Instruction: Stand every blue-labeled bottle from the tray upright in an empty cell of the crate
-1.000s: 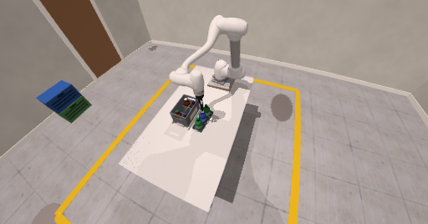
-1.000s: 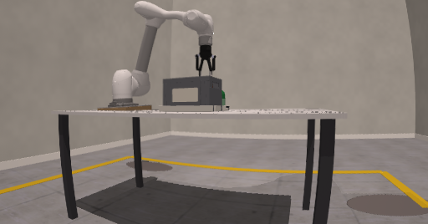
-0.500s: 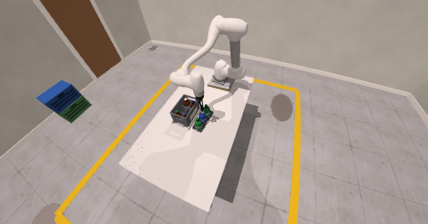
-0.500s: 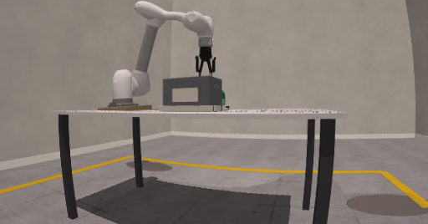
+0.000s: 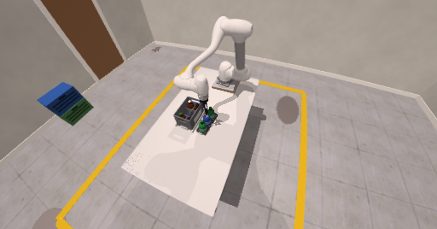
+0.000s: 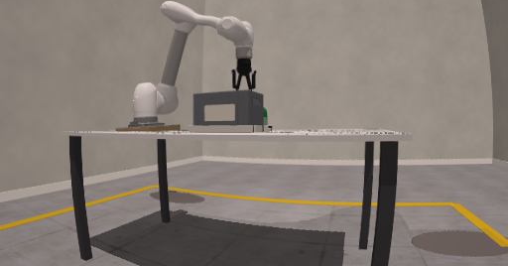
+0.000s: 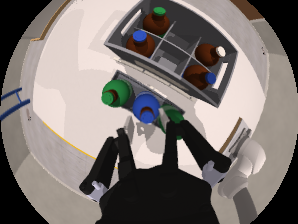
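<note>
The grey crate (image 7: 174,48) holds two brown bottles at its left end, one green-capped (image 7: 158,14) and one blue-capped (image 7: 139,38), and two more at its right end (image 7: 205,63). Its middle cells are empty. Beside it on the small tray stand a green-topped bottle (image 7: 115,94), a blue-topped bottle (image 7: 145,107) and another green one (image 7: 174,116). My gripper (image 7: 146,117) hangs above the tray, over the blue-topped bottle, with its fingers part open and nothing between them. In the side view the gripper (image 6: 243,84) is clear above the crate's rim (image 6: 228,107).
The crate (image 5: 188,111) and the tray (image 5: 212,120) stand side by side on the white table, near the arm's base (image 5: 226,83). Blue and green boxes (image 5: 65,102) lie on the floor far to the left.
</note>
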Motion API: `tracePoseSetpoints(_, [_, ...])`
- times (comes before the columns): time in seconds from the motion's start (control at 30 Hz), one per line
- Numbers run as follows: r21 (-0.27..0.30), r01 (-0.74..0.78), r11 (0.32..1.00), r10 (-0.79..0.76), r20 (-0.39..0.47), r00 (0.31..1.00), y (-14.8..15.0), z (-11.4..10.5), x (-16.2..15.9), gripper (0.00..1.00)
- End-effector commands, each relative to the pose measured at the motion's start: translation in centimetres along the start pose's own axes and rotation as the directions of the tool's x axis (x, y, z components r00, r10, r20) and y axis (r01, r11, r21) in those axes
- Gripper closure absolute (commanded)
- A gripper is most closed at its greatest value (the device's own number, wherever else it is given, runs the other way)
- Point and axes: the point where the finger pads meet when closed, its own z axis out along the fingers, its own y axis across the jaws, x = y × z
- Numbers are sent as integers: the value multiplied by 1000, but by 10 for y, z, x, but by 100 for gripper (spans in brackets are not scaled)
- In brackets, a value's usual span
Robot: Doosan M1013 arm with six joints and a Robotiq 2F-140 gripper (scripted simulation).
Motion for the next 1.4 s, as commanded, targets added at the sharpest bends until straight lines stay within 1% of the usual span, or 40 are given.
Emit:
tracePoseSetpoints(0.0, [0,0,1000,0,0,1000,0,3,0,62])
tracePoseSetpoints(0.53, [0,0,1000,0,0,1000,0,13,0,62])
tracePoseSetpoints(1.37, [0,0,1000,0,0,1000,0,14,0,62])
